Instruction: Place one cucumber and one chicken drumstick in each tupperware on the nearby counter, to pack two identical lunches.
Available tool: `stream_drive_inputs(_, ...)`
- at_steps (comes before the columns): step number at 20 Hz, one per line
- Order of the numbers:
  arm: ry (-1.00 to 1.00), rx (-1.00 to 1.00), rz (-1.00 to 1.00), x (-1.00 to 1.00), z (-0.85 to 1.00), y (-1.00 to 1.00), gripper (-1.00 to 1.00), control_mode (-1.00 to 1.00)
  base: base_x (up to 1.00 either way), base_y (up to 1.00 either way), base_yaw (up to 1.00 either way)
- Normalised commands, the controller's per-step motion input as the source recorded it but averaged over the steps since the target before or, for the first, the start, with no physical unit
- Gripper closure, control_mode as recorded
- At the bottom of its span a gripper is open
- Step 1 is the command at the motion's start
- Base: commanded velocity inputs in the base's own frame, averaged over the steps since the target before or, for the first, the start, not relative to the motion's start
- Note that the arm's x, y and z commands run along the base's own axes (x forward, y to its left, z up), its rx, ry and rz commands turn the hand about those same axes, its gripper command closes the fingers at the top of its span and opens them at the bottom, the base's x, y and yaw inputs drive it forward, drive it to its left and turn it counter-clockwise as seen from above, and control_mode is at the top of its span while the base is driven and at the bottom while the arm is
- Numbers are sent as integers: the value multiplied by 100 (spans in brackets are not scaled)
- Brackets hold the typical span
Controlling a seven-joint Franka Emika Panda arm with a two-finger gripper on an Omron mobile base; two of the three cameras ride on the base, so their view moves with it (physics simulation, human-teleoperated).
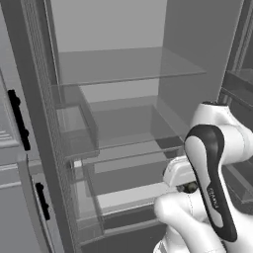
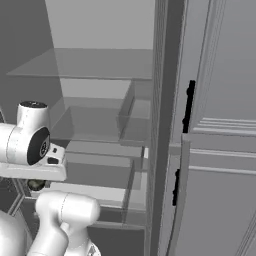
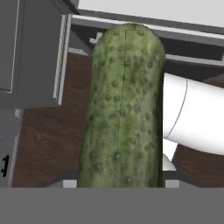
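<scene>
In the hand view the cucumber (image 3: 122,109) rises up the frame from the jaws, its long axis running across the hand's line of sight, base at the fingertips and rounded tip near the top. The jaws sit half-spread and pinch the cucumber across its width. Beneath it lies dark wood floor (image 3: 43,135); the open fridge (image 1: 123,99) faces the base.

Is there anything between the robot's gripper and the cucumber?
No. In the hand view the cucumber rises straight up from the gripper at the bottom edge, with no gap and nothing between them; it looks held.
</scene>
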Motion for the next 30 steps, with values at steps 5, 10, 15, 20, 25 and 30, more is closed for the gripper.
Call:
stream_drive_inputs(5, 0, 0, 0, 0, 0, 0, 100, 100, -100, 0, 0)
stream_drive_inputs(10, 0, 0, 0, 0, 0, 0, 100, 100, -100, 0, 0)
stream_drive_inputs(15, 0, 0, 0, 0, 0, 0, 100, 100, -90, 41, 35)
stream_drive_inputs(20, 0, 0, 0, 0, 0, 0, 100, 100, -2, 77, 91)
stream_drive_inputs(25, 0, 0, 0, 0, 0, 0, 100, 100, 27, 53, 73)
stream_drive_inputs(30, 0, 0, 0, 0, 0, 0, 100, 100, 89, 13, 34)
